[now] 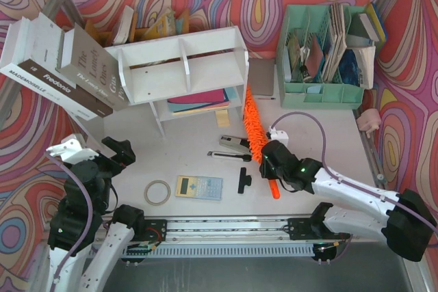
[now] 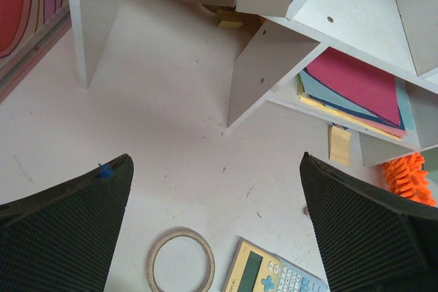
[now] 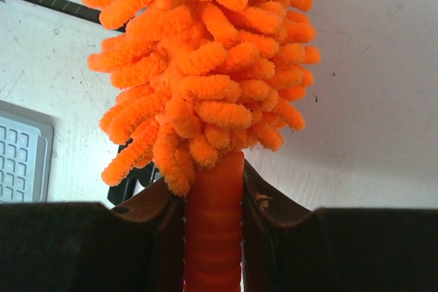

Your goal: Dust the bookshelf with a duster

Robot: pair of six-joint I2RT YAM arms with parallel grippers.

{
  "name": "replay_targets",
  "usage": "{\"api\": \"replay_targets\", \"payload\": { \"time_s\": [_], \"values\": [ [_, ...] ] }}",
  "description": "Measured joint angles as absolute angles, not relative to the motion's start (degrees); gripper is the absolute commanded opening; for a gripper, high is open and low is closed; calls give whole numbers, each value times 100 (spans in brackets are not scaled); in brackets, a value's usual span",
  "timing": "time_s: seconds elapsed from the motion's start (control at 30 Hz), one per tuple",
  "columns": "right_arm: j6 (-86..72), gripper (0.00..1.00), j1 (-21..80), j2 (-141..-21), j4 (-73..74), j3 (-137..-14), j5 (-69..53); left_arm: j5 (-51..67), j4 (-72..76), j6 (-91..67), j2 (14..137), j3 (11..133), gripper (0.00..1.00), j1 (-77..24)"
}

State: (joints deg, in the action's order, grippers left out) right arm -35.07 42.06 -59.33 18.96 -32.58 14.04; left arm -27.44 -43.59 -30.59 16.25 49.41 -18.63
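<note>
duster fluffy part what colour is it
Bright orange all over. The duster shows best in the right wrist view.

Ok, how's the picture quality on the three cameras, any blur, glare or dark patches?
Top external: evenly lit and sharp, soft shadow under the bookshelf. Left wrist: table bright, left gripper's fingers dark in the bottom corners. Right wrist: the duster fills the middle of the frame, sharp; right gripper's fingers nearly black.

We find the bookshelf far back on the desk, books leaning to its left, a file organizer to its right. The duster runs from our right hand beside the shelf's right end. A tape ring and calculator lie nearer us.
</note>
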Motion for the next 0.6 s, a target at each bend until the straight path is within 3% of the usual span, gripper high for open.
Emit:
{"api": "replay_targets", "payload": {
  "time_s": [0.23, 0.6],
  "values": [
    [-3603, 0, 4211, -5975, 1813, -3251, 1352, -2746, -4359, -3059, 1625, 4941, 98, -1863],
    [-3273, 0, 4206, -5194, 2412, -4600, 1745, -2746, -4359, -3059, 1623, 4941, 98, -1863]
  ]
}}
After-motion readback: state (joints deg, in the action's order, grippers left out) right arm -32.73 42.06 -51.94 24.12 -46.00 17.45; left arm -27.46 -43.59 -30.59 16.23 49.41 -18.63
